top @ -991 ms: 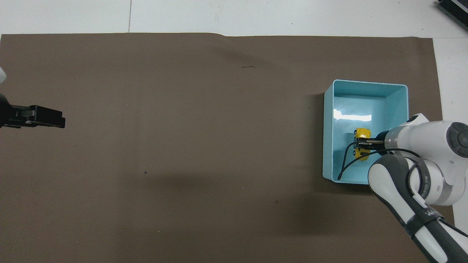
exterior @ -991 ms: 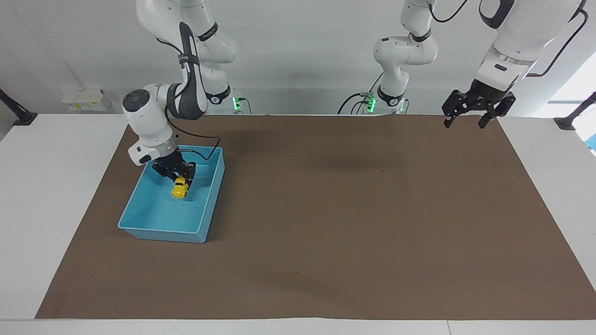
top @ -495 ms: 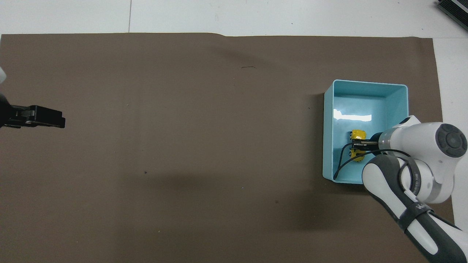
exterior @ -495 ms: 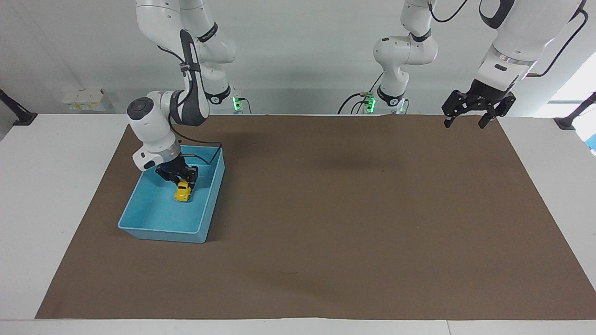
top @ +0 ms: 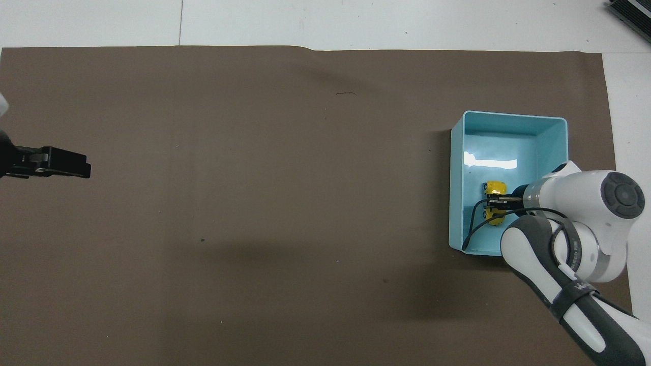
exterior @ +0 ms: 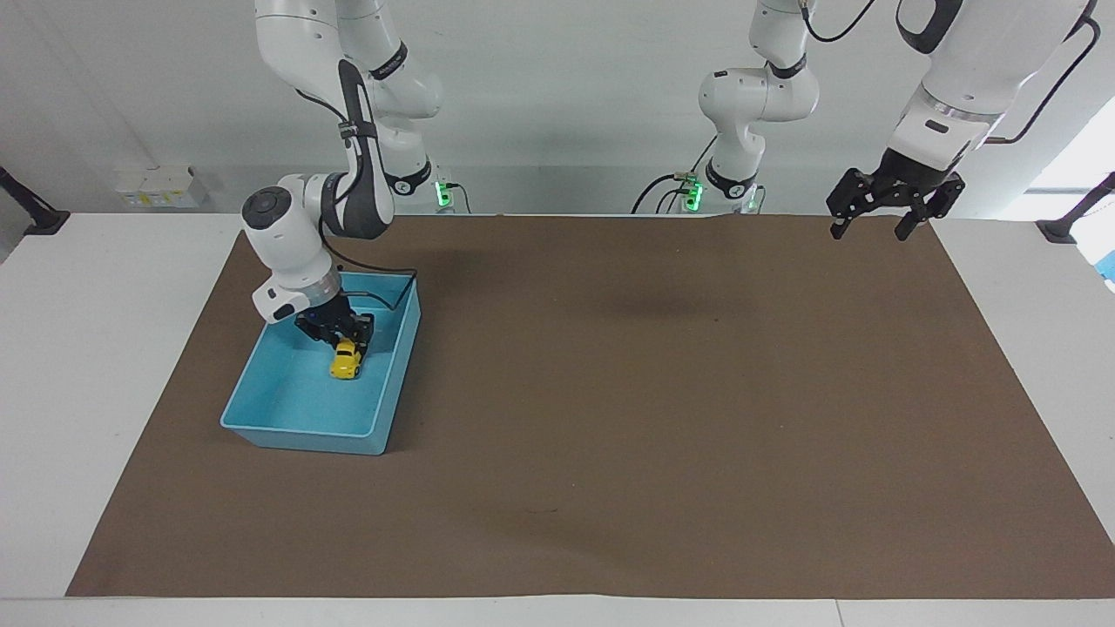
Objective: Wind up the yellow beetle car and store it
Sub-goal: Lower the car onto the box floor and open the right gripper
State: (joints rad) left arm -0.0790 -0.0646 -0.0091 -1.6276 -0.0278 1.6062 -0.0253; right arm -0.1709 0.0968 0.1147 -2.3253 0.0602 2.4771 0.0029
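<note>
The yellow beetle car (exterior: 345, 366) is low inside the blue bin (exterior: 300, 430), at or just above its floor, about midway along the bin's length. My right gripper (exterior: 348, 345) reaches down into the bin and is shut on the car from above. In the overhead view the car (top: 494, 187) shows on both sides of the right gripper (top: 492, 203), inside the bin (top: 513, 116). My left gripper (exterior: 875, 227) is open and empty, waiting high over the mat near the left arm's end; it also shows in the overhead view (top: 76, 169).
A brown mat (exterior: 610, 392) covers most of the white table. The right arm's black cable (exterior: 383, 300) hangs over the bin's rim nearest the robots.
My right gripper has shifted the car a little inside the bin toward the left arm's end and lower, and its wrist has swung more upright. The left arm has not moved.
</note>
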